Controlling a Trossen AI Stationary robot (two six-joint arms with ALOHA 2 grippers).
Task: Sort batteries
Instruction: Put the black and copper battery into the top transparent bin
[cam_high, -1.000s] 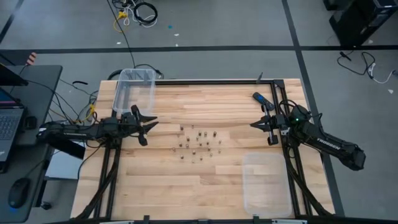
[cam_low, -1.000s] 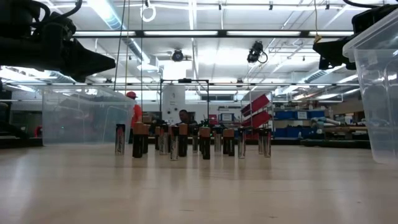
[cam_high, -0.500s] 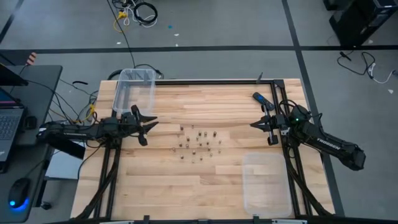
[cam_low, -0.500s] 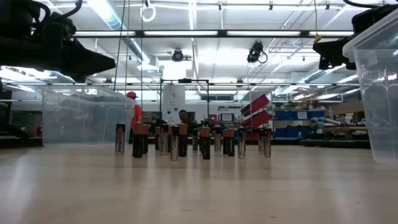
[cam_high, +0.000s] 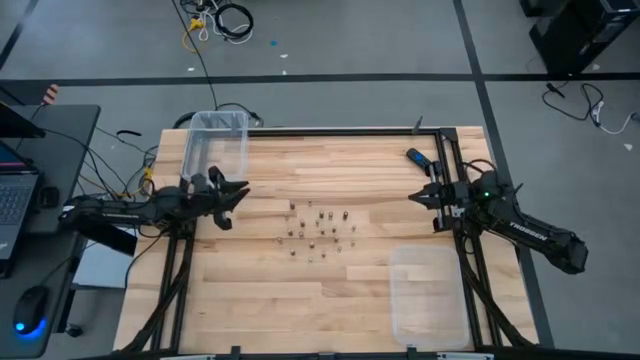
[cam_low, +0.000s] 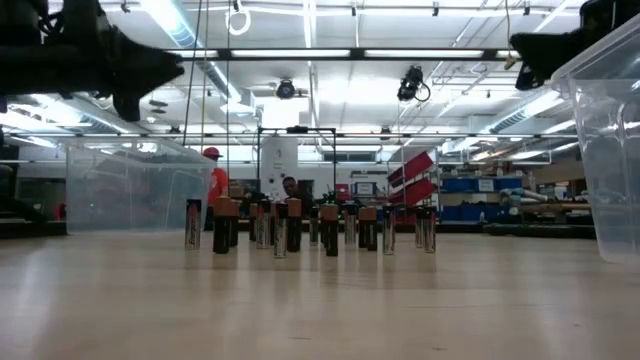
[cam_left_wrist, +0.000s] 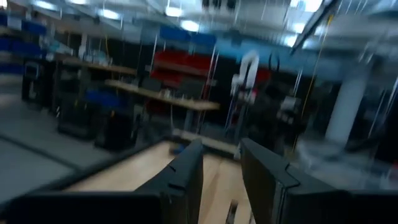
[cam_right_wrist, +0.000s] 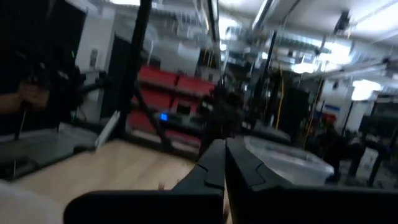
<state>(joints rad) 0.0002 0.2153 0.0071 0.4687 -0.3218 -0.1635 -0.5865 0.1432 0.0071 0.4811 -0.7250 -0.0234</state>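
On the left side of the table, the left gripper (cam_high: 232, 190) is held above the wood near the clear bin (cam_high: 214, 150) at the far left corner, and its jaws are seen parted to a moderate gap with nothing between them. In the left wrist view the two fingers (cam_left_wrist: 186, 174) are pointed across the table, and no cell is seen between them. In the middle of the table the batteries (cam_high: 320, 230) are found, standing upright in a loose cluster, well apart from both grippers; in the low view some cells (cam_low: 300, 225) are seen silvery and some dark with a copper top. No battery can be seen inside either bin, so the sorting is judged as not yet begun, and the step in hand is seen to be the raising of both grippers at the sides of the table. On the right, the right gripper (cam_high: 418, 196) is kept above the table edge with its jaws pressed together and empty, near a black-and-blue bar (cam_high: 419, 160), and a second clear bin (cam_high: 428, 295) is placed at the near right. For the next move, one gripper probably has to be lowered over a single cell at the edge of the cluster, without its neighbours being knocked over.
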